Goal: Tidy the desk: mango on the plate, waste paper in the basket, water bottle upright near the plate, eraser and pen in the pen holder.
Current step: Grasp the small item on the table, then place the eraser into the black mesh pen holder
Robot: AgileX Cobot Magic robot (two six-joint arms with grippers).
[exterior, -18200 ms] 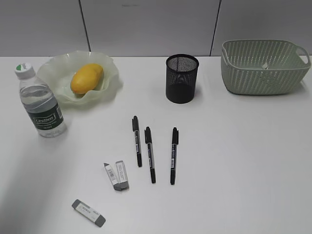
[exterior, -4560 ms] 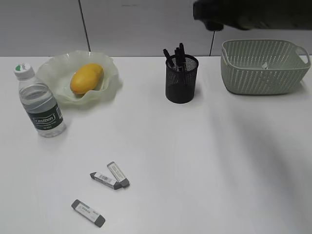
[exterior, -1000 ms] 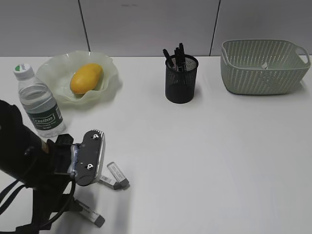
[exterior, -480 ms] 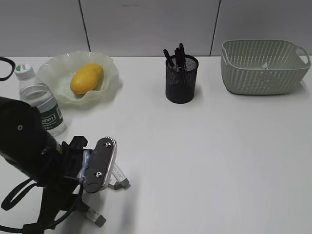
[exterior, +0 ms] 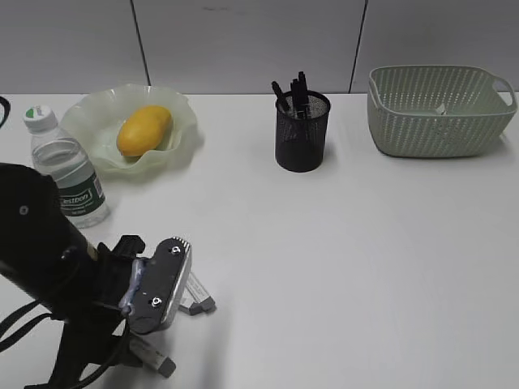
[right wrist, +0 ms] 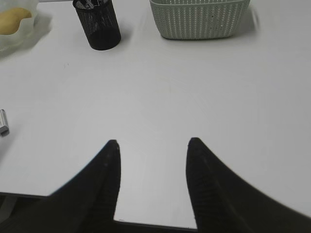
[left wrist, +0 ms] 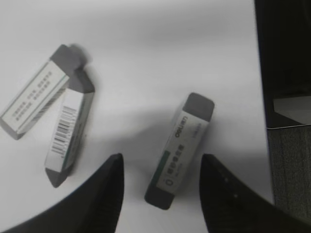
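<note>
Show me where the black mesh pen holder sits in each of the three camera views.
Exterior view: pen holder stands at upper centre, pens sticking out, left of the basket.
Left wrist view: not in it; only three erasers on the desk.
Right wrist view: top left, left of the basket.
Shared landmark: the basket, in the exterior and right wrist views.

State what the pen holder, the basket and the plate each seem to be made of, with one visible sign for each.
Pen holder: black wire mesh, likely metal; light shows through its fine grid.
Basket: matt sage-green moulded plastic, judging by its regular woven pattern and smooth rim.
Plate: translucent pale green, glossy, with a ruffled rim; probably glass, possibly plastic.
</note>
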